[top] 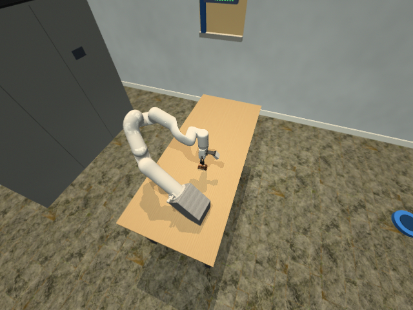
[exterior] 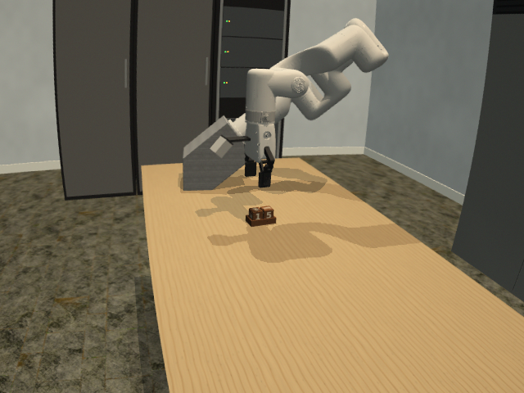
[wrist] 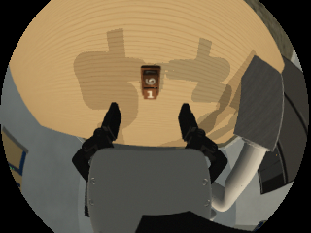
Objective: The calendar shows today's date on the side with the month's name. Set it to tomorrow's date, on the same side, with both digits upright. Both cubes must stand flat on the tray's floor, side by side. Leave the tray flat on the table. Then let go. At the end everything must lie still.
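Two small brown cubes stand side by side in a dark brown tray point(exterior: 260, 221) on a long wooden table point(exterior: 321, 304). Seen from the front, the left cube point(exterior: 255, 214) shows a white 1 and the right cube point(exterior: 266, 212) shows a white 5, both upright. The tray lies flat, near the middle of the table's width and toward its far end.

Going left to right in that front view: tall dark cabinets point(exterior: 127, 97) line the back wall, then a grey wedge-shaped base point(exterior: 207, 160) sits on the table's far end, and the white arm point(exterior: 321, 71) rises from behind it and bends back down. The gripper point(exterior: 259, 171) hangs above and behind the calendar, well off the table, with its black fingers point(exterior: 264, 173) spread wide and nothing between them.

From the wrist camera, the two fingers stand far apart at either side, and the tray and cubes point(wrist: 151, 82) sit small on the table between and beyond them, untouched.

From overhead, the tray point(top: 202, 166) lies just below the gripper point(top: 201, 162).
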Robot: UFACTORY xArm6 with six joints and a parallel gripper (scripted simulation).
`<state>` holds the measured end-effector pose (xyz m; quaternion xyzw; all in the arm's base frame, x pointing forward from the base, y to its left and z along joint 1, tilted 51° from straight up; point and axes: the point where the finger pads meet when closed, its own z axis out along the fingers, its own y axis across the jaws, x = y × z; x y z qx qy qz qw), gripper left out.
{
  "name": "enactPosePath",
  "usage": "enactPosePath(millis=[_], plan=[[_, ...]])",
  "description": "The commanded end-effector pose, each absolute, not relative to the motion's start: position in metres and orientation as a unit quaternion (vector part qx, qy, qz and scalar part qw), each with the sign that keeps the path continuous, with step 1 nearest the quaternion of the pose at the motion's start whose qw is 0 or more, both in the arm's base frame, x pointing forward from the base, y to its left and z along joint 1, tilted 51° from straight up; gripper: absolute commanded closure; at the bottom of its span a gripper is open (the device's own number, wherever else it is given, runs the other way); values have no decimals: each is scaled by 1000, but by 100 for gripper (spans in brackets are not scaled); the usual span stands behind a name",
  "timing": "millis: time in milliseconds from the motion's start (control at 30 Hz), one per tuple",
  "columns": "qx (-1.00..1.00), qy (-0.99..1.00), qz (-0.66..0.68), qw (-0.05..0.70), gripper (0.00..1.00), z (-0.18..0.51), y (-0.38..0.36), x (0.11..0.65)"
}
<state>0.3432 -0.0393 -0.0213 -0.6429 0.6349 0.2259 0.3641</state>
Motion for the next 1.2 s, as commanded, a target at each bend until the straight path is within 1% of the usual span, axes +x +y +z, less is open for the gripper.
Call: enactPosePath(millis=[0,633,1167], plan=[[-643,635,224,364,0,-21,-41,344],[-643,635,224,364,0,-17,-45,343],[-643,635,224,364,0,17,-86,334]])
